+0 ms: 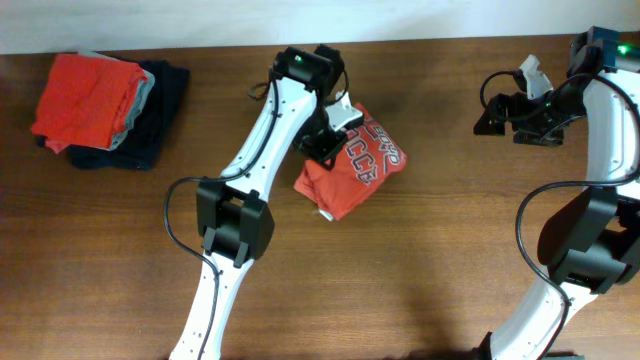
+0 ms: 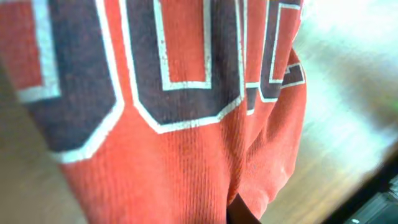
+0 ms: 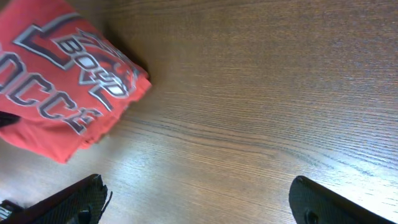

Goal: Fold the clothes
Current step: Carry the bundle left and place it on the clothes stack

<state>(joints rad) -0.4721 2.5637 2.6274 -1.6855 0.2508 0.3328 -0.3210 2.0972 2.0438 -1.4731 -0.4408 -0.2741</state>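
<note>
Overhead | lettered T-shirt (image 1: pixel 352 165) being lifted from desk (image 1: pixel 450 250), well right of garment stack (image 1: pixel 110 108) | left end effector (image 1: pixel 328 140) pinches its stack-side edge, likely for transfer | right end effector (image 1: pixel 495 112) wide open, empty, farther right, keeping clear

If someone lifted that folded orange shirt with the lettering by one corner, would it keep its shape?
Probably not: the lettered T-shirt is soft knit with rounded, bulging edges, so it would likely droop and unfold. It looks light for its bulk. Pushed, it would probably bunch on the wooden table rather than slide.
</note>
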